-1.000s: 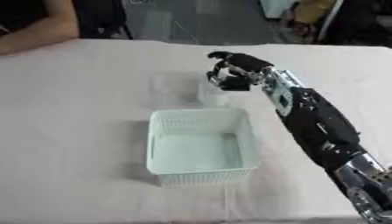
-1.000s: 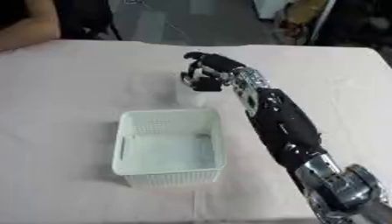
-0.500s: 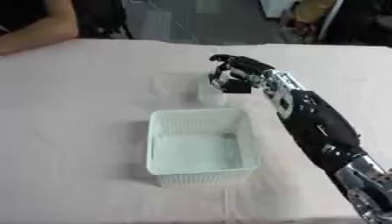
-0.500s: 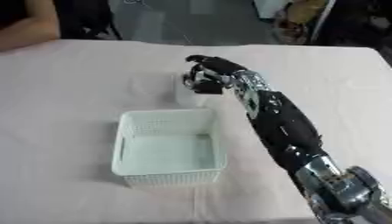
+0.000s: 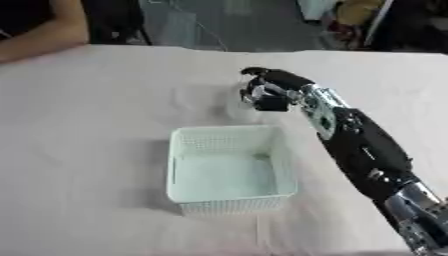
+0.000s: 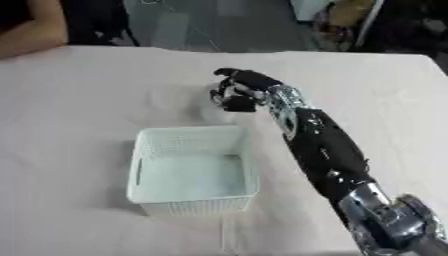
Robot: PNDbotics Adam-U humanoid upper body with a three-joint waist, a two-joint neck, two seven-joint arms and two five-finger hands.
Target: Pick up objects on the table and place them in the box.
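Observation:
A white mesh basket (image 5: 229, 202) stands on the pale tablecloth, with nothing to be seen inside it. My right arm reaches in from the lower right. Its black right hand (image 5: 269, 89) hovers just beyond the basket's far right corner. The fingers are curled inward around a small pale thing (image 6: 227, 94), which they mostly hide. A faint shadow lies on the cloth under the hand. My left hand shows in neither view.
The table's far edge (image 5: 262, 49) runs across the top, with dark floor and chairs behind it. A person's arm (image 5: 44, 35) rests at the far left corner, away from the basket. Bare cloth (image 5: 79, 130) lies left of the basket.
The right hand, still curled, has drifted only slightly toward the basket. The basket has stayed where it was.

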